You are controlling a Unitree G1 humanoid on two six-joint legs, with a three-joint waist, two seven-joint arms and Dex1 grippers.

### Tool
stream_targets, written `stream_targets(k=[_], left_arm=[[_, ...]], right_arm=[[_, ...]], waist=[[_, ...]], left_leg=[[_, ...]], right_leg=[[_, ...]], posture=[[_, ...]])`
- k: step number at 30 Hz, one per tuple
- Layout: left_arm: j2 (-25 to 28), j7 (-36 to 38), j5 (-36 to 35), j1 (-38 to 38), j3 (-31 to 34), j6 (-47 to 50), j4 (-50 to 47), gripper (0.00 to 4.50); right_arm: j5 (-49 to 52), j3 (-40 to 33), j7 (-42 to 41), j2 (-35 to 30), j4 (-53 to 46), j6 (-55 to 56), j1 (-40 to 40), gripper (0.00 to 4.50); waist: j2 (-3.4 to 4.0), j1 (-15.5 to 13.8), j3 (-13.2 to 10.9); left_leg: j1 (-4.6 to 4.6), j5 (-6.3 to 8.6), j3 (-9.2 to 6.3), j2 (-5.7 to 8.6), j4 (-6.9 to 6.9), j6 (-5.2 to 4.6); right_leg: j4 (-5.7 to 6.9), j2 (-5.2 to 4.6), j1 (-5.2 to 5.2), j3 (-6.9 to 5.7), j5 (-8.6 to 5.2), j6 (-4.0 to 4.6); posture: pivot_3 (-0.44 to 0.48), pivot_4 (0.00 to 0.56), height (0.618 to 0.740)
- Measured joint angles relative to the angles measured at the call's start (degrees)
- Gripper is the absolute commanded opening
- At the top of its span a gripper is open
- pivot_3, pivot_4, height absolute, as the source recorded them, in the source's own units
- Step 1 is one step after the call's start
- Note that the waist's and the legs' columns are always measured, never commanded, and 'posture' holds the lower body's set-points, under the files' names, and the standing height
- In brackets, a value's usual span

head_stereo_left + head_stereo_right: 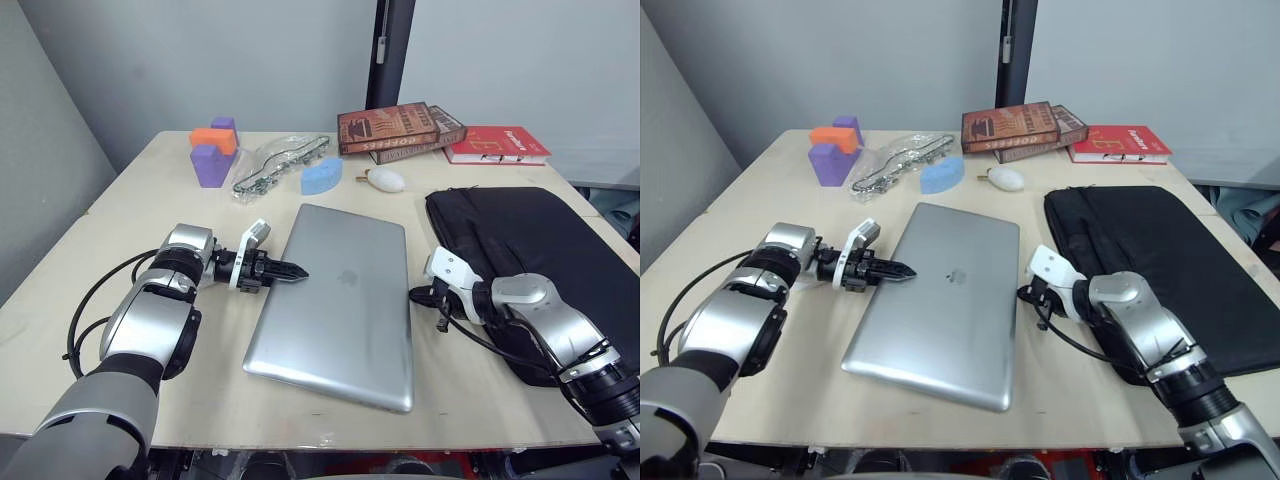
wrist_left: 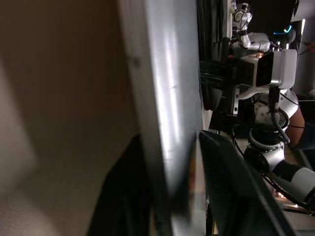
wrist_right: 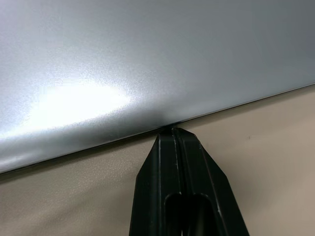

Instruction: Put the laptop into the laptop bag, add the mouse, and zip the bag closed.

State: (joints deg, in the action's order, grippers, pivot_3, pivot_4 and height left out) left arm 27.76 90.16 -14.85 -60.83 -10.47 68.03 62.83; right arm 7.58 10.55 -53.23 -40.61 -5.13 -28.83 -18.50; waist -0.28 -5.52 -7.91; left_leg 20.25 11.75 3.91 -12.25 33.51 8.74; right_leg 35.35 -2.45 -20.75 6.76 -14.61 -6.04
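**Laptop flanked by both tools on the worktop**

Lying closed but tilted, its left edge raised, near the middle of the wooden worktop (image 1: 150, 200), the laptop (image 1: 340, 300) is seen with its lid up and the grey logo at the centre. The left tool (image 1: 290, 272) is held level over the laptop's left edge, and in the left wrist view that edge is seen running between the two black fingers (image 2: 236, 196), one on each side of it; the tool is thus spread around the edge, though whether the fingers press on the metal cannot be told. The right tool (image 3: 172, 135) is set low on the worktop at the laptop's right edge, its two fingers pressed together with nothing between them, their joined tip touching the edge where it meets the wood.

The laptop bag (image 1: 530, 250) is laid flat to the right of the laptop, just beside it, and the right forearm is stretched over its near left corner. Whether its zipper is open cannot be told.

Along the far side, a clear plastic bag (image 1: 280, 163), purple and orange blocks (image 1: 213, 152), a blue wedge (image 1: 321, 175), a white egg-shaped lump (image 1: 385, 179), brown books (image 1: 400, 130) and a red book (image 1: 497, 144) are seen.
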Motion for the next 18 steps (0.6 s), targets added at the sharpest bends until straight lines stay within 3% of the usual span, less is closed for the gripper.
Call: stream_targets(k=[2, 8, 13, 17, 18], left_arm=[[0.1, 0.2, -1.78, -0.02, -0.43, 1.33, -1.01, 0.27], [1.26, 0.22, -4.13, 0.06, -3.52, 2.42, -3.16, 0.27], [3.39, 0.16, -6.57, 0.08, -4.33, 5.19, -5.65, 0.27], [10.91, -0.32, -10.96, 0.84, -5.56, 10.68, -15.12, 0.27], [12.9, -0.4, -12.19, 1.38, -5.5, 11.67, -17.66, 0.27]], right_arm=[[-0.03, -0.36, 0.13, 0.02, 0.38, 0.0, -0.12, 0.0], [1.34, -1.82, 0.48, 0.54, 0.2, -1.05, -0.11, 0.0], [7.36, -8.15, 1.56, 1.35, -4.41, -5.41, -0.32, 0.0], [15.61, -18.08, 2.64, -0.58, -13.38, -11.97, -0.95, 0.0], [18.17, -21.45, 2.66, -1.78, -15.94, -13.99, -0.44, 0.26]], waist=[[0.0, -0.11, -0.01], [0.04, -0.12, -0.05], [0.11, -0.15, -0.31], [0.12, -0.6, -0.68], [0.13, -0.83, -0.7]], left_leg=[[0.01, 0.01, -0.01, 0.0, 0.0, 0.02], [0.39, -0.2, -0.22, 0.0, -0.2, -0.29], [0.87, -0.23, -0.38, -0.05, -0.24, -0.32], [0.92, -0.22, -0.4, -0.06, -0.31, -0.31], [0.92, -0.21, -0.4, -0.06, -0.34, -0.3]], right_leg=[[-0.01, -0.01, 0.0, -0.03, 0.01, 0.01], [-0.29, -0.01, -0.12, -0.29, 0.0, 0.03], [-0.27, 0.0, -0.23, -0.62, 0.0, 0.04], [-0.33, 0.0, -0.33, -0.67, -0.01, 0.05], [-0.38, 0.0, -0.33, -0.68, -0.01, 0.05]], posture=[[0.0, 0.15, 0.74], [0.0, 0.15, 0.74], [0.0, 0.15, 0.74], [0.0, 0.15, 0.74], [0.0, 0.15, 0.74]])
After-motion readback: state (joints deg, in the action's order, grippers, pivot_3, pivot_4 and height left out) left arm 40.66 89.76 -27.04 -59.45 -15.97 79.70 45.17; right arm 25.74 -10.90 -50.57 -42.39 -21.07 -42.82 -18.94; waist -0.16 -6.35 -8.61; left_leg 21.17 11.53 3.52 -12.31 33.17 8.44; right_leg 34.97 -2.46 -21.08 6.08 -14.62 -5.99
